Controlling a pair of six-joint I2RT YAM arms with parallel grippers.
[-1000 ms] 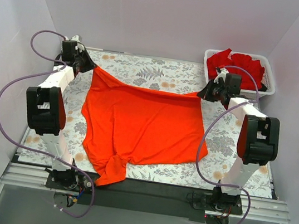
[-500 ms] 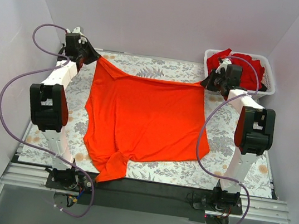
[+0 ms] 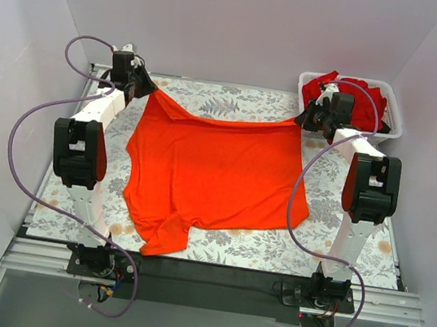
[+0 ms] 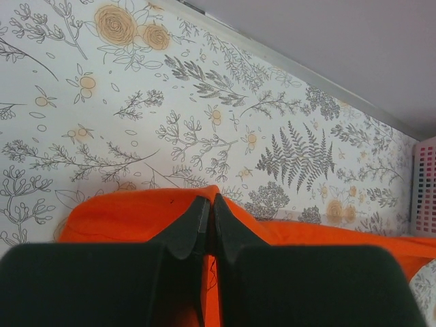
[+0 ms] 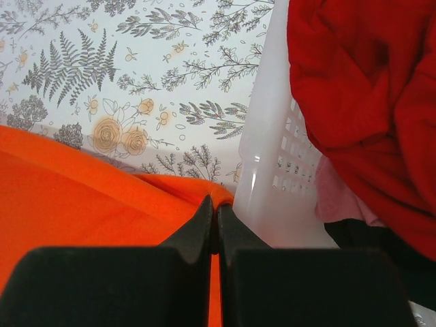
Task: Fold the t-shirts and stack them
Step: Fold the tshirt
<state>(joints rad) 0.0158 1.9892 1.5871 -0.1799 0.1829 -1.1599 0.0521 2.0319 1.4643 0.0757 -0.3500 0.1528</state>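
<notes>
Right now the left tool [image 3: 138,83] is pinched shut on a corner of the orange-red t-shirt [image 3: 217,172] at ten o'clock. The right tool [image 3: 305,121] is clamped on its two o'clock corner, and the rest lies spread over the table [image 3: 236,100]. The deeper red shirts [image 3: 358,98] fill the basket [image 3: 391,124] at two o'clock. The right tool is just beside the basket wall and may knock it. Such thin pinches could slip, and the bunched sleeve [image 3: 159,241] at seven o'clock could spoil the fold.

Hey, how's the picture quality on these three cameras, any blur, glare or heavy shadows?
Top view: soft even light, barely any shadow, the orange shirt sharp. Left wrist view: tablecloth crisp, left gripper up close dark and featureless. Right wrist view: bright sheen on the white basket.
</notes>
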